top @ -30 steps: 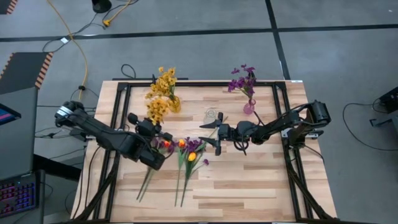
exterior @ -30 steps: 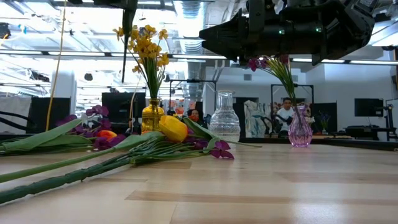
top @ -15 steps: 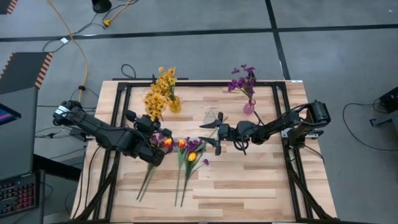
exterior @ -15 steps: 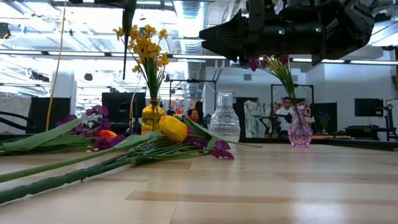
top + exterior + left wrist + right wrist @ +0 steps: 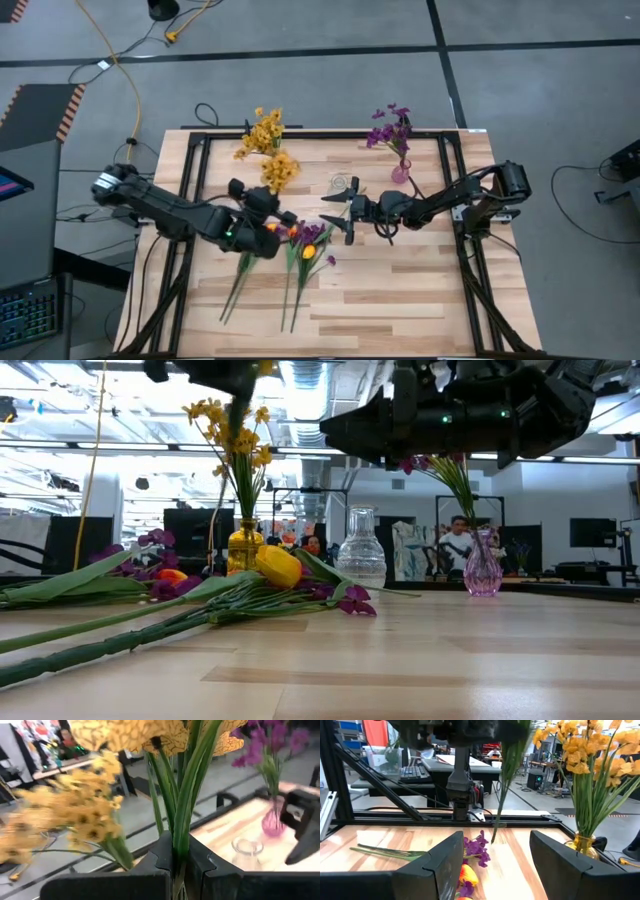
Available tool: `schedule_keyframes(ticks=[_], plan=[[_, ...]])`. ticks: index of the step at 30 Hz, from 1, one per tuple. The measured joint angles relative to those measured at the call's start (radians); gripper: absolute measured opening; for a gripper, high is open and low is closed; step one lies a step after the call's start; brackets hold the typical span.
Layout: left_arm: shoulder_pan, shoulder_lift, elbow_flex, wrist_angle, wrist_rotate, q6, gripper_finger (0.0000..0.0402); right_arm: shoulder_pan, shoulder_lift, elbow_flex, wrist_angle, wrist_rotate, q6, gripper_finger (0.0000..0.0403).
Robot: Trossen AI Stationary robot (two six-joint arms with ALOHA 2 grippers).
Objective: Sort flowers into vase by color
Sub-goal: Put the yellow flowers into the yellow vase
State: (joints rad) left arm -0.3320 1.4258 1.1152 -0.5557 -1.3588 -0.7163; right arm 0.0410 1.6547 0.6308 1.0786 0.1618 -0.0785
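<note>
Table [image 5: 400, 300] of pale striped wood planks, framed along its edges by black metal rails, with bare boards across the near half. At mid-table, loose flowers [image 5: 305, 250] lying flat: long smooth green stems fanned toward the near edge, orange-yellow tulip buds and small purple blooms at their heads. Just left of them, left hand [image 5: 179, 865] clenched on the green stems of a fluffy yellow cluster [image 5: 279, 170], held upright above the boards and clear of the pile. Opposite, right hand [image 5: 340, 212] hovering above the wood with fingers spread and nothing between them, close to the tulip heads. Farther back, three vases well apart from one another: an amber glass vase [image 5: 243, 550] packed with yellow blooms, a ribbed clear glass vase [image 5: 361, 559] at centre, and a pink glass vase [image 5: 482, 568] carrying purple sprays near the far right rail. Beyond the far edge, grey floor with a yellow cable [image 5: 120, 70].
</note>
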Motion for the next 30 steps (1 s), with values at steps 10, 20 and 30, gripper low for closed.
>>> schedule_keyframes(ticks=[10,20,30], plan=[[0.121,0.034,0.0,0.365,0.206,0.397,0.0,-0.005,0.0,0.0,-0.004,0.0,0.0,0.0255],[0.237,0.034,0.0,0.619,0.371,0.792,0.0,-0.005,0.0,0.0,-0.002,0.0,0.0,0.0255],[0.352,0.034,-0.187,1.11,0.492,1.142,0.0,-0.005,0.0,0.0,-0.002,0.0,-0.001,0.0255]])
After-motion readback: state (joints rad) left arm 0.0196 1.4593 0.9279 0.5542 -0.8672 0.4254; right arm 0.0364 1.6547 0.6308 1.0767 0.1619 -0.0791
